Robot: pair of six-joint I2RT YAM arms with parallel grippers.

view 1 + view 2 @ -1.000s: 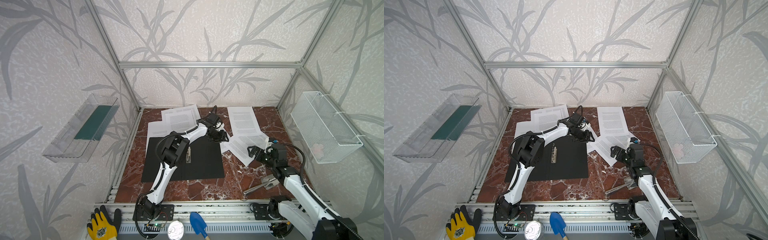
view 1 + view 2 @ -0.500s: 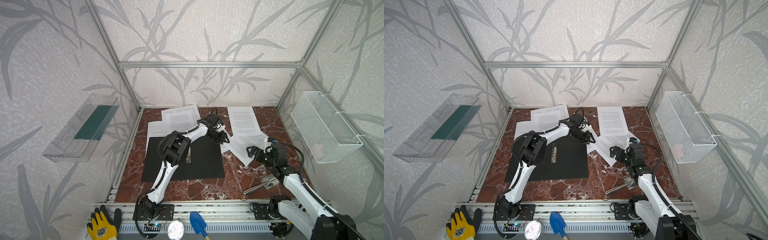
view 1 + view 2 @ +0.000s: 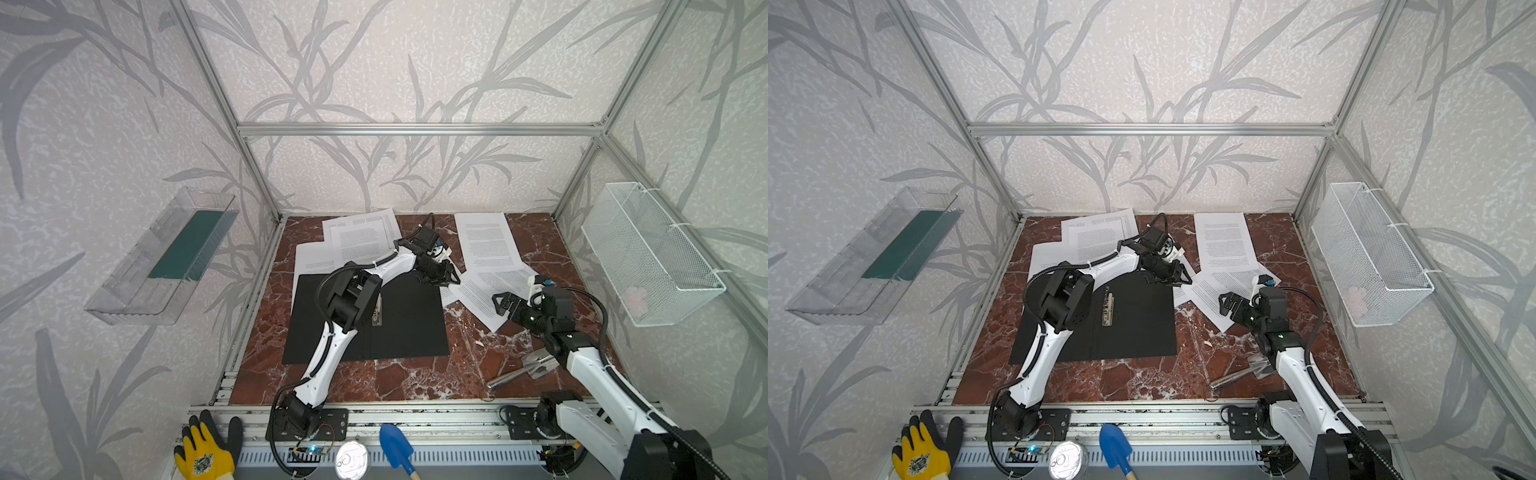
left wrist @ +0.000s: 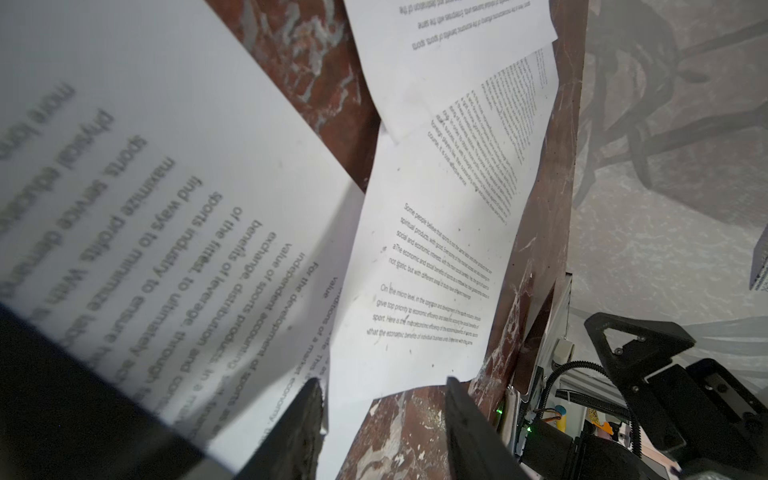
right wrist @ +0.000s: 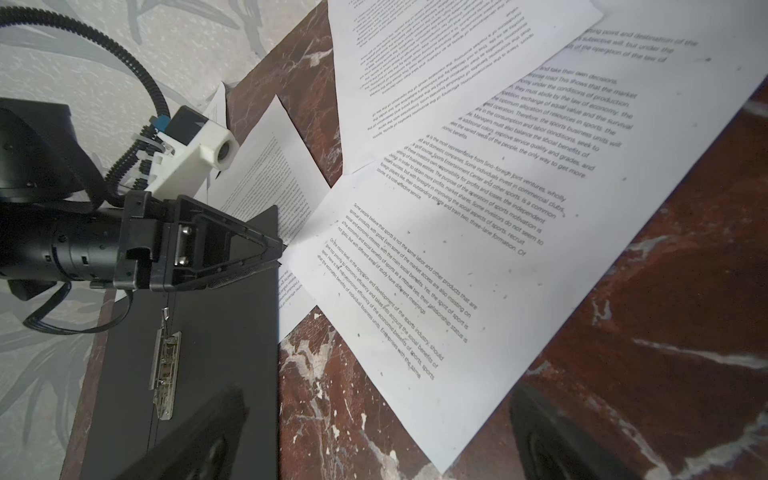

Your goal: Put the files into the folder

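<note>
Compared with the earlier frames, the right gripper [image 3: 505, 307] has barely moved, still over the slanted sheets. The left gripper [image 3: 451, 277] has barely shifted, and the papers lie as before.

**Grippers.** The left gripper sits at the far right corner of the thin folder [image 3: 407, 328]. In the left wrist view its fingers [image 4: 301, 428] stand parted, with a sheet's edge beside one of them and nothing clamped. The right gripper is spread wide and released, hovering just above the slanted sheets.

**Task objects.** The folder lies opened flat, black inside up, left of centre on the red-brown marble tabletop [image 3: 395, 382]. The files [image 3: 486, 243], loose white paper sheets printed with dense black text, all lie outside it: several overlap at the back left, one at the back right overlaps the slanted sheet in front of it, and two overlap just right of the folder.

**Hidden.** The left arm [image 3: 332, 357] covers part of the folder and of the back-left sheets. One sheet runs under the folder's right edge, another under its far edge. The folder's outer face is turned down, unseen. In both top views the print is too small to read.

**Orientation.** The slim metal clip [image 3: 377, 313] along the folder's spine runs front to back, and the opened folder's long axis runs left to right. The back-right sheet's long axis runs front to back, while the two sheets beside the folder lie slanted.
</note>
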